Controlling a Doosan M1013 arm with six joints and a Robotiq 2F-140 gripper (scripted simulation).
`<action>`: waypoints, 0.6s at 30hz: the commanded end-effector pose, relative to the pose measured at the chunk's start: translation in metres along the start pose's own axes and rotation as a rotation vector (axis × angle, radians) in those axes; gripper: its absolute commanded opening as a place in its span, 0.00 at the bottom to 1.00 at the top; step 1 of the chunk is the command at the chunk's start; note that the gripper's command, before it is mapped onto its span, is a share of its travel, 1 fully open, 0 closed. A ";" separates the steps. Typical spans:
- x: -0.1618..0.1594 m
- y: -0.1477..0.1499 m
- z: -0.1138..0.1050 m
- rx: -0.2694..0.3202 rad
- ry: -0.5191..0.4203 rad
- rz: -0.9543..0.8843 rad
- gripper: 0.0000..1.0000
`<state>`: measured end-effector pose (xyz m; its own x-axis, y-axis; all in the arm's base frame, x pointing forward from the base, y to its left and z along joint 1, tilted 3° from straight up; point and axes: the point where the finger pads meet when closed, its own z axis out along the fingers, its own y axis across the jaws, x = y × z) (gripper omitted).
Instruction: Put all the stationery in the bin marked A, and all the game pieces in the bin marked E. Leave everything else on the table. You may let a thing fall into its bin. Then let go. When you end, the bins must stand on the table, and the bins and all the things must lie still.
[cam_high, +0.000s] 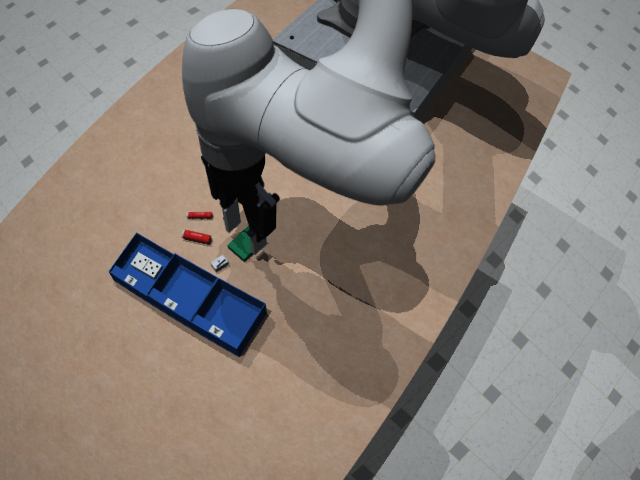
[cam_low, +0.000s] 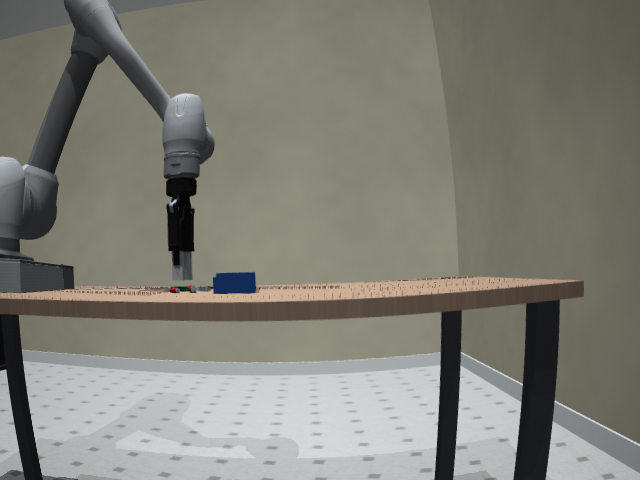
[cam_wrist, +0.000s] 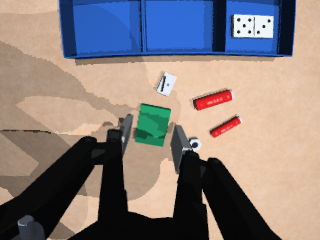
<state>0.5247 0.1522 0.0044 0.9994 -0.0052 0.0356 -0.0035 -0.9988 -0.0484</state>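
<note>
The green eraser (cam_wrist: 152, 124), a flat little rectangular block, is lying on the table (cam_high: 155, 392) right between the gripper (cam_wrist: 152, 136) fingertips. The gripper is pointed straight down off the wrist, just above the tabletop, fingers partly open with nothing clamped.

The tan counter (cam_high: 129, 403) on dark legs carries a blue three-compartment bin row (cam_high: 240, 345), and beside it lie a small white piece (cam_high: 219, 262), a flat green block (cam_high: 239, 246) and two red sticks (cam_high: 196, 236) (cam_high: 199, 214), all resting apart from one another.
</note>
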 end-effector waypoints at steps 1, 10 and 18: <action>0.000 0.000 0.010 0.000 0.000 0.000 0.33; 0.000 0.000 0.016 0.000 0.000 0.000 0.33; 0.000 0.000 0.022 0.000 0.000 0.000 0.33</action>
<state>0.5256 0.1532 -0.0158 0.9993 -0.0052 0.0359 -0.0035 -0.9988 -0.0485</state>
